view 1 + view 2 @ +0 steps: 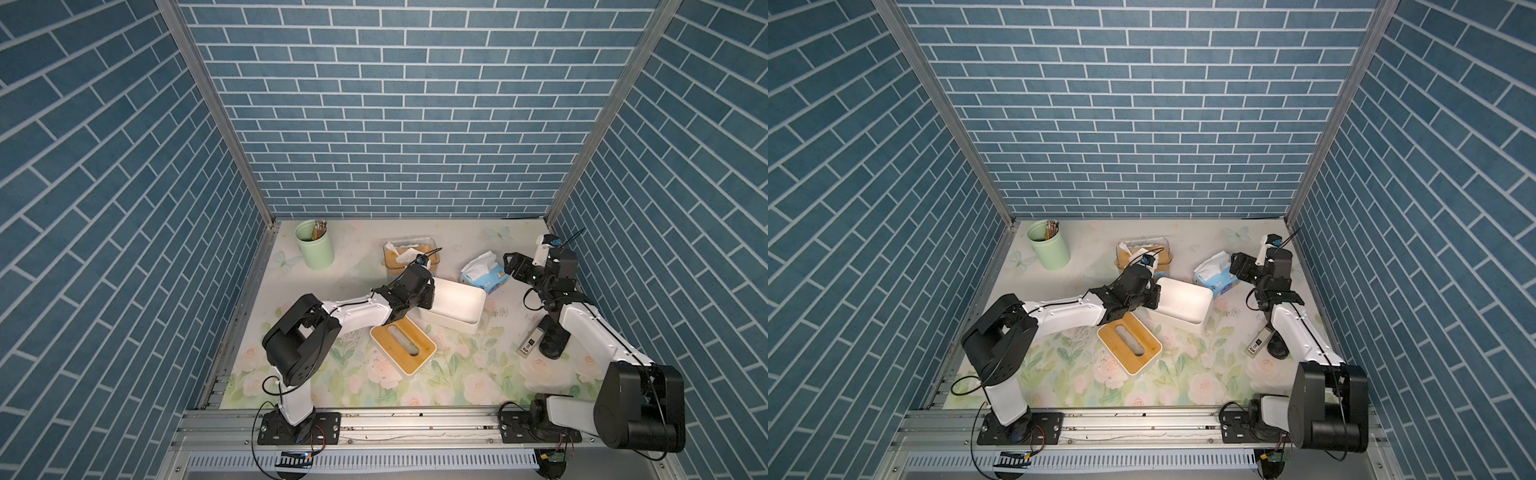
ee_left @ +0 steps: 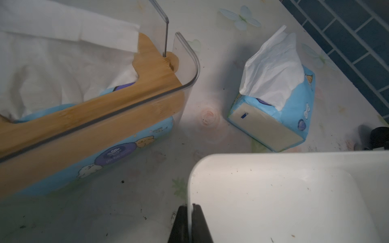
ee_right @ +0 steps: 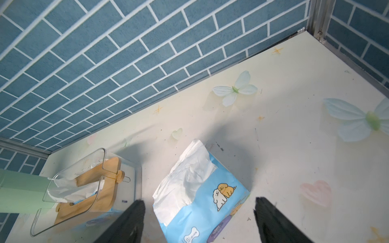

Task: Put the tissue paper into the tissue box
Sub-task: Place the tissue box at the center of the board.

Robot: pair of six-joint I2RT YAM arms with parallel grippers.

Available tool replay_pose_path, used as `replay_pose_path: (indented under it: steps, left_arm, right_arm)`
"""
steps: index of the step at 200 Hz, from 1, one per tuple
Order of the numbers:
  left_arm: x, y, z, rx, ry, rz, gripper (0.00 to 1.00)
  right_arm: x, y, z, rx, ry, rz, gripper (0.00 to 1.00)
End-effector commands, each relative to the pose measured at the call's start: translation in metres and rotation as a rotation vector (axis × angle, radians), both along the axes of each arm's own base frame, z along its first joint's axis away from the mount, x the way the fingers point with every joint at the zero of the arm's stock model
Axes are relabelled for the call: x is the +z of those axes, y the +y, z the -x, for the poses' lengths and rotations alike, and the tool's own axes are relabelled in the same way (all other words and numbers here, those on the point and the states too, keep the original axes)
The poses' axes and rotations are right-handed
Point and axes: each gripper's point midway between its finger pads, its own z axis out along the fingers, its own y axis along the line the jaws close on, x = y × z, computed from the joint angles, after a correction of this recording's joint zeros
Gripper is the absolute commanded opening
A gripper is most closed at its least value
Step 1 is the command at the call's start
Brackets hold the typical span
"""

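Nearest the arm bases, a bamboo-topped lid lies flat on the table, slot facing up, just beside the white tissue box. The box stands open, and the left hand is pinched tight on the short wall at its left end, one finger inside the rim and one outside. Farther back and to the right, the blue tissue pack lies on the table, apart from the box, a white sheet puffed out of its top. The right hand hovers just beside the pack's right side, jaws spread wide and holding nothing. In the right wrist view the pack lies between the two fingers, neither visibly touching it. Beyond stand a clear tissue holder and, far left, a green cup of pencils.
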Motion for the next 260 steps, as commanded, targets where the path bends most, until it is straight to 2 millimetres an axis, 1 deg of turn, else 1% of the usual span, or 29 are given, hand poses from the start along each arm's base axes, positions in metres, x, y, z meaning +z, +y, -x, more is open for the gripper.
replay_pose_path:
  steps: [1, 18, 37, 62, 82, 98, 117, 128, 149, 167, 177, 181, 195, 208, 225, 238, 246, 260]
  left_arm:
    - [0.006, 0.001, -0.01, 0.039, -0.05, 0.02, 0.0]
    - [0.001, 0.012, -0.01, 0.08, -0.054, -0.007, 0.0]
    - [-0.003, 0.03, -0.011, 0.135, -0.063, -0.052, 0.0]
    - [-0.012, 0.055, -0.006, 0.186, -0.06, -0.106, 0.0]
    - [-0.015, 0.075, -0.002, 0.222, -0.053, -0.121, 0.0]
    - [-0.017, 0.089, 0.003, 0.25, -0.057, -0.148, 0.0]
    - [-0.02, 0.104, 0.008, 0.292, -0.054, -0.172, 0.0]
    - [-0.022, 0.106, 0.01, 0.301, -0.048, -0.165, 0.0]
    - [-0.025, 0.097, 0.008, 0.301, -0.022, -0.127, 0.0]
    - [-0.023, 0.088, 0.004, 0.308, -0.022, -0.084, 0.0]
    - [-0.023, 0.087, 0.002, 0.321, -0.025, -0.069, 0.01]
    - [-0.024, 0.087, 0.001, 0.328, -0.025, -0.068, 0.01]
    - [-0.024, 0.088, 0.0, 0.344, -0.027, -0.065, 0.04]
    - [-0.025, 0.09, 0.0, 0.351, -0.028, -0.064, 0.08]
    - [-0.028, 0.092, 0.001, 0.357, -0.026, -0.07, 0.16]
    - [-0.028, 0.09, 0.002, 0.354, -0.026, -0.071, 0.22]
    - [-0.027, 0.089, 0.002, 0.344, -0.026, -0.066, 0.24]
    - [-0.027, 0.086, 0.005, 0.33, -0.024, -0.059, 0.29]
  right_arm:
    - [-0.006, 0.009, -0.001, 0.036, -0.001, -0.038, 0.84]
    - [-0.011, 0.014, -0.003, 0.06, 0.01, -0.062, 0.83]
    - [-0.015, 0.019, -0.004, 0.08, 0.022, -0.077, 0.83]
    - [-0.018, 0.025, -0.004, 0.101, 0.031, -0.081, 0.83]
    - [-0.021, 0.033, -0.004, 0.126, 0.04, -0.077, 0.83]
    - [-0.031, 0.044, -0.003, 0.16, 0.074, -0.05, 0.83]
    - [-0.052, 0.057, -0.002, 0.19, 0.143, -0.005, 0.83]
    - [-0.06, 0.06, -0.003, 0.191, 0.162, 0.024, 0.83]
    - [-0.063, 0.059, -0.004, 0.164, 0.165, 0.084, 0.83]
    - [-0.069, 0.048, -0.007, 0.122, 0.189, 0.15, 0.83]
    - [-0.074, 0.043, -0.006, 0.107, 0.212, 0.183, 0.83]
    - [-0.076, 0.037, -0.006, 0.084, 0.219, 0.204, 0.83]
    - [-0.081, 0.027, -0.003, 0.052, 0.238, 0.229, 0.83]
    - [-0.086, 0.021, 0.0, 0.035, 0.249, 0.215, 0.82]
    - [-0.091, 0.016, 0.001, 0.019, 0.253, 0.178, 0.79]
    - [-0.095, 0.017, -0.002, 0.014, 0.257, 0.145, 0.77]
    - [-0.096, 0.024, -0.004, 0.04, 0.254, 0.1, 0.76]
    - [-0.099, 0.028, -0.007, 0.041, 0.248, 0.035, 0.74]
